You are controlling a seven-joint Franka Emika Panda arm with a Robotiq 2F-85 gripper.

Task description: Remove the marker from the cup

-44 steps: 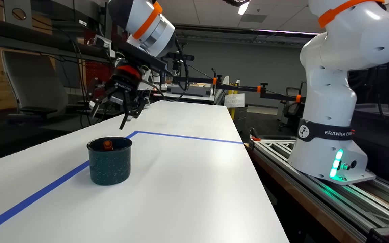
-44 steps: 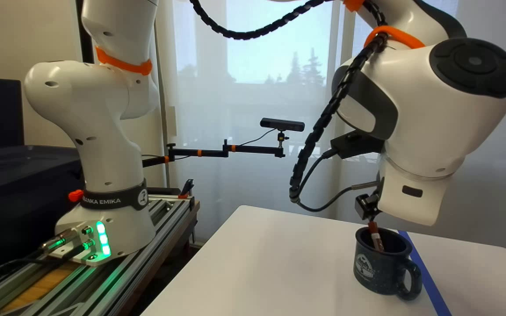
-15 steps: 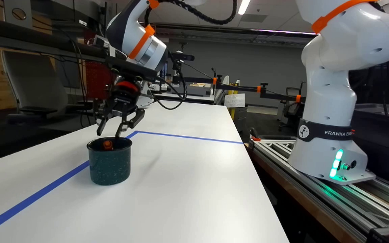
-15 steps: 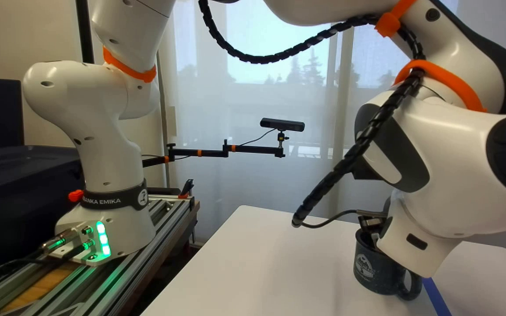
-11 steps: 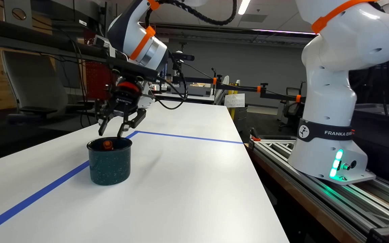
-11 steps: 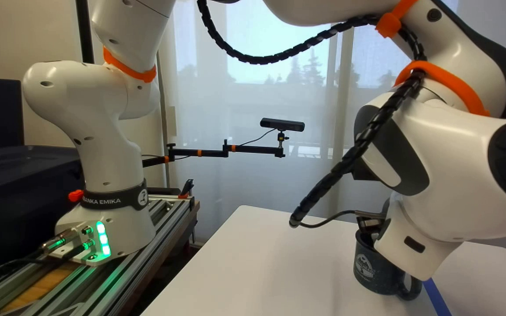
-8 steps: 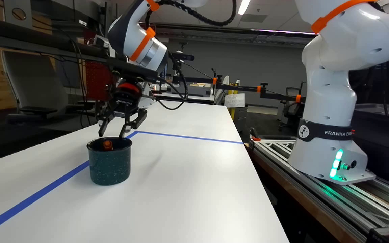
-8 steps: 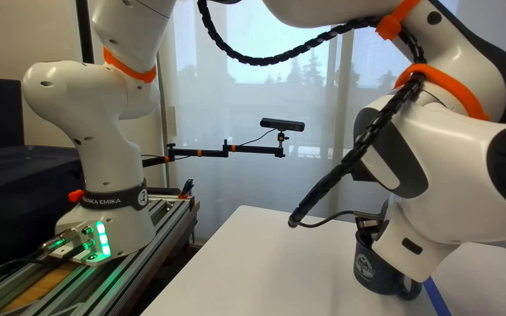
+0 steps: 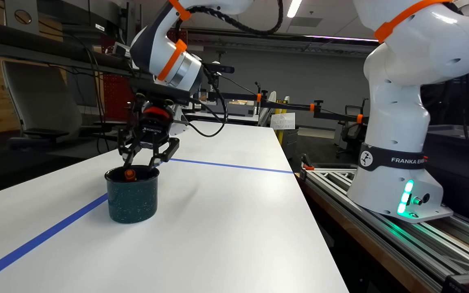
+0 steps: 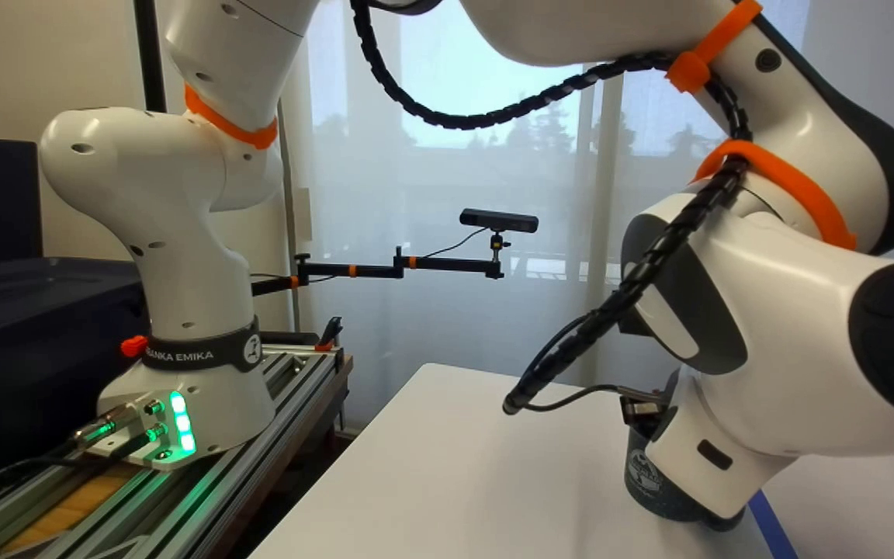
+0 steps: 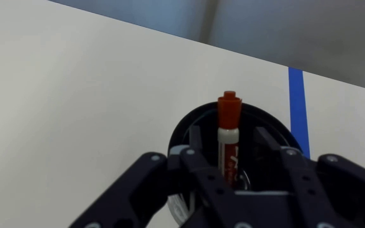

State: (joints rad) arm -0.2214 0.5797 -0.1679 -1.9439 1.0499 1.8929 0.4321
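The dark teal cup stands upright on the white table. In an exterior view the arm partly covers the cup. The marker leans inside the cup with its orange-red end near the rim. In the wrist view the marker shows a red-orange cap, a white band and a dark red body; its lower end is hidden by the gripper. My gripper is open at the cup's rim. In the wrist view its fingertips lie on either side of the marker, with gaps to it. The fingers are hidden in an exterior view.
A blue tape line runs along the white table beside the cup. A jointed rod with a camera stands at the table's far side. The cup's handle side is mostly hidden behind the wrist.
My gripper has come down towards the cup, and in the last second it has sunk to the rim. The fingers have partly closed. The cup and marker have not moved.
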